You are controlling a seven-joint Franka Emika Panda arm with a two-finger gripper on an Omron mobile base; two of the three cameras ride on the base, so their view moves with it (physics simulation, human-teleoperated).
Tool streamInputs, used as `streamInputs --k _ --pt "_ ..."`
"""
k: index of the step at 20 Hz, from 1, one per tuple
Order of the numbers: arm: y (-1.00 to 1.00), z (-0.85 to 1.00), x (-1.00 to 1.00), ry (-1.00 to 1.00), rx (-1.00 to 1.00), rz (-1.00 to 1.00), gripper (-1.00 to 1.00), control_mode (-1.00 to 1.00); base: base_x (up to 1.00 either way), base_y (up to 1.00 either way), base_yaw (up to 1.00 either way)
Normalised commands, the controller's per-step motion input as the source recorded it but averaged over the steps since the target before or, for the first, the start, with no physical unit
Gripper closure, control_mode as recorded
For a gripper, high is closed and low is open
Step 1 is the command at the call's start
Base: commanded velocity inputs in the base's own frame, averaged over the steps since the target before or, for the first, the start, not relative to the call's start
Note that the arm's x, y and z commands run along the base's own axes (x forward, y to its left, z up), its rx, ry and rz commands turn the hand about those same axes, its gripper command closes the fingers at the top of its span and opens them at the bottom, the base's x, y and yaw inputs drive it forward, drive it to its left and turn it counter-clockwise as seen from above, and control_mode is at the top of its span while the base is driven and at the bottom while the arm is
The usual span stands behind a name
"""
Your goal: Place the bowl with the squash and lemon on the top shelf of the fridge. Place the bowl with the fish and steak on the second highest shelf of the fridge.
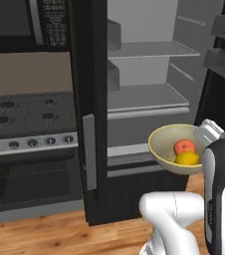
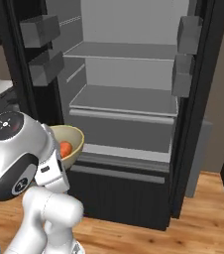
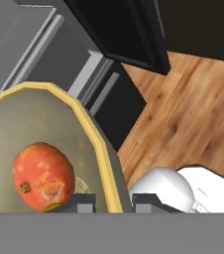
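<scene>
While carried low before the open fridge [image 1: 149,69], bowl [image 1: 164,149] with squash [image 1: 184,146] and lemon [image 1: 186,158] pinched by rim in clenched pincer [image 3: 113,201]. Could tilt on the lift to top shelf [image 1: 149,50], spilling fruit, or clip a shelf edge.

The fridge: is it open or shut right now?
Open. The fridge shows its pale shelves and door bins swung out to the sides.
</scene>
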Motion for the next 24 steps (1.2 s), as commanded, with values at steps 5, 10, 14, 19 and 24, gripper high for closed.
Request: streamInputs --k 5,10,14,19,24 --pt "0.0 0.0 0.0 0.0 0.0 0.0 1.0 1.0 0.97 -0.01 0.0" --pt "0.0 0.0 0.0 0.0 0.0 0.0 1.0 1.0 0.71 -0.01 0.0" --pt "0.0 0.0 0.0 0.0 0.0 0.0 1.0 1.0 0.5 -0.07 0.0" --pt "-0.01 0.27 0.07 -0.01 0.0 0.0 1.0 -1.0 0.06 -0.02 0.0" --pt "-0.08 0.85 0.0 0.0 0.0 -0.03 1.0 -1.0 0.0 0.0 0.0"
